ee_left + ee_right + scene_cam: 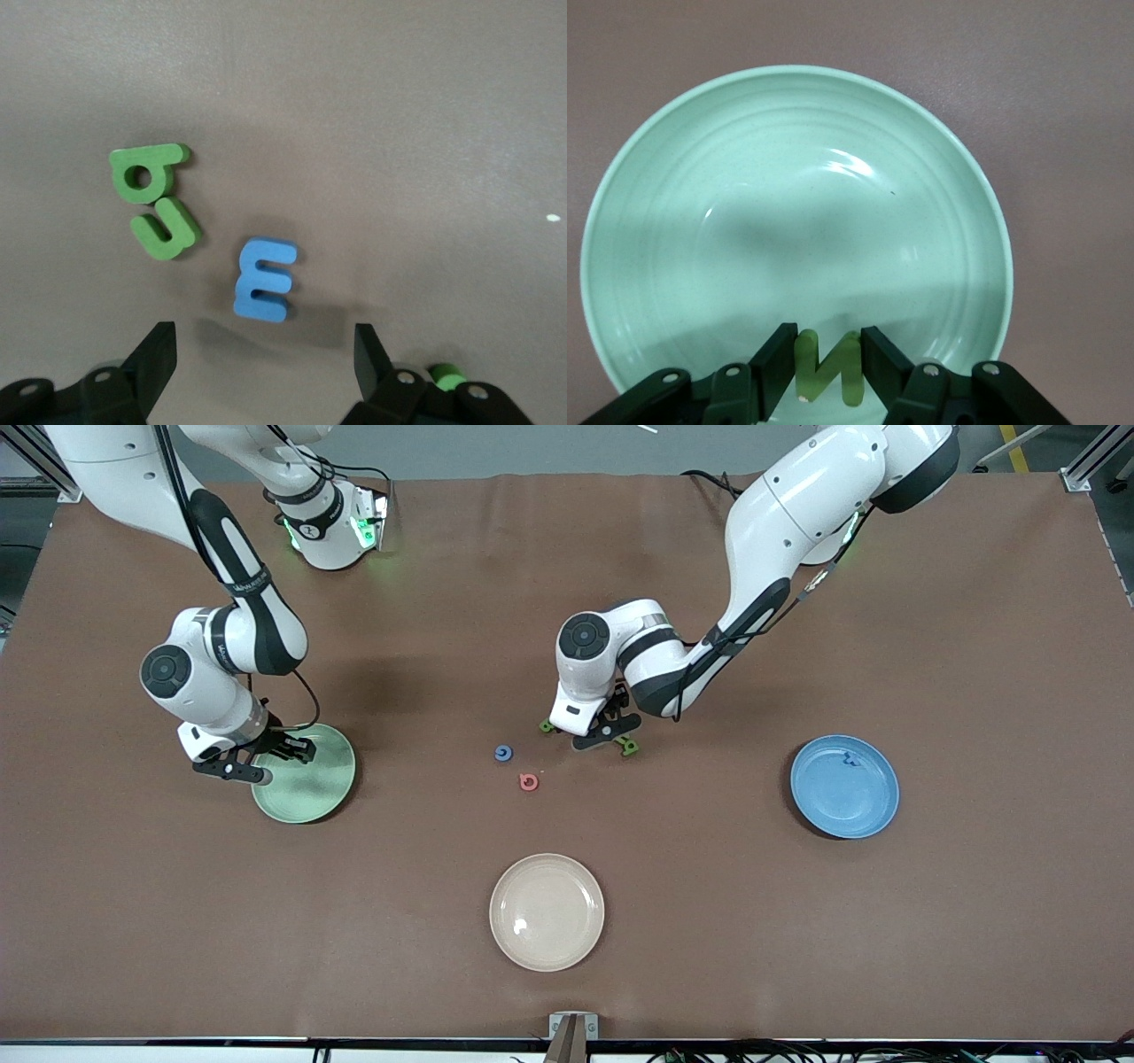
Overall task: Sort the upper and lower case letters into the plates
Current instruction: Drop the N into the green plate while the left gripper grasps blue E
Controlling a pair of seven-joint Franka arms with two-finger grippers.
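The table (974, 912) is brown; its plates are mint green (788, 212), medium blue (844, 786) and cream-beige (547, 911). Letters: a pale green N (827, 367), a blue m (264, 280), a green g (155, 199), one pink-red (529, 782).

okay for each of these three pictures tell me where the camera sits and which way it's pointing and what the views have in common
Front view: high across the table, facing both arm bases; shows both arms, the cream plate and blue plate.
Left wrist view: on the left arm, looking down past the open left gripper at a blue m and green g.
Right wrist view: on the right arm, looking down past the right gripper holding a green N.
Shared: the mint plate.
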